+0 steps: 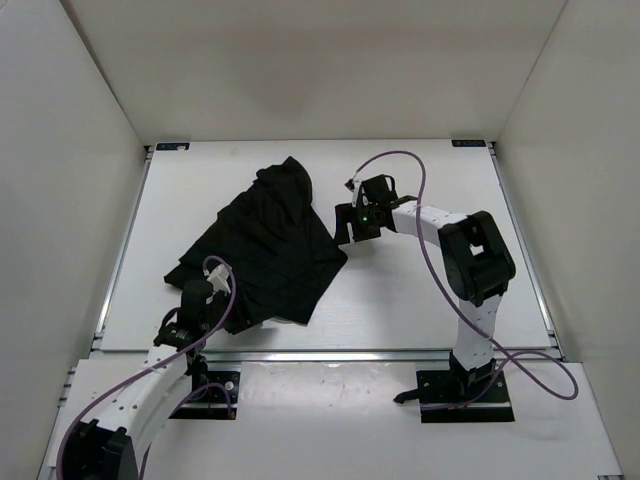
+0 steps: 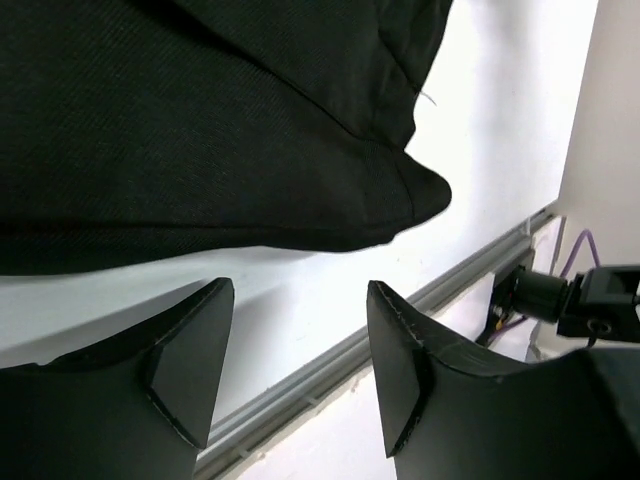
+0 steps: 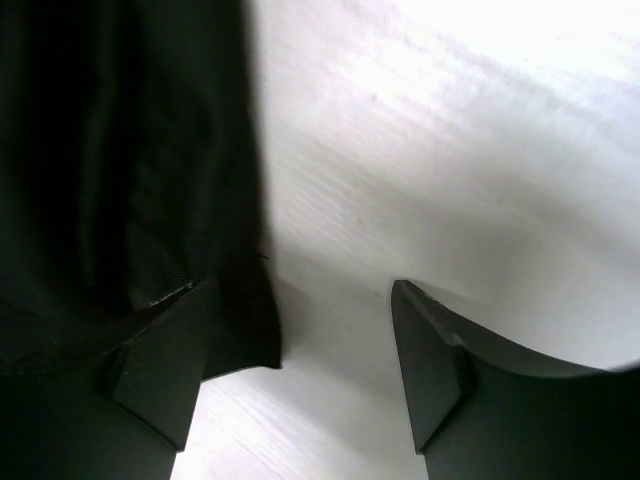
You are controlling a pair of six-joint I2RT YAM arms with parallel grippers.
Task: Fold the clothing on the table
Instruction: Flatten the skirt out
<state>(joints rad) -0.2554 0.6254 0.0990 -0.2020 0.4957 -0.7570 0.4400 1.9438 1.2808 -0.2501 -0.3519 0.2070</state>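
The black clothing (image 1: 268, 240) lies crumpled on the left-centre of the white table (image 1: 420, 290). My left gripper (image 1: 205, 300) sits at the garment's near-left edge; its wrist view shows it open (image 2: 300, 300), nothing between the fingers, the clothing's folded hem (image 2: 200, 150) just beyond them. My right gripper (image 1: 352, 232) stands at the garment's right edge. It is open (image 3: 305, 300), with a corner of the clothing (image 3: 120, 180) by its left finger (image 3: 165, 370) and bare table between the jaws.
A metal rail (image 2: 330, 370) runs along the table's near edge, close under my left gripper. White walls (image 1: 80, 150) enclose the table on three sides. Purple cables (image 1: 440, 270) loop along both arms.
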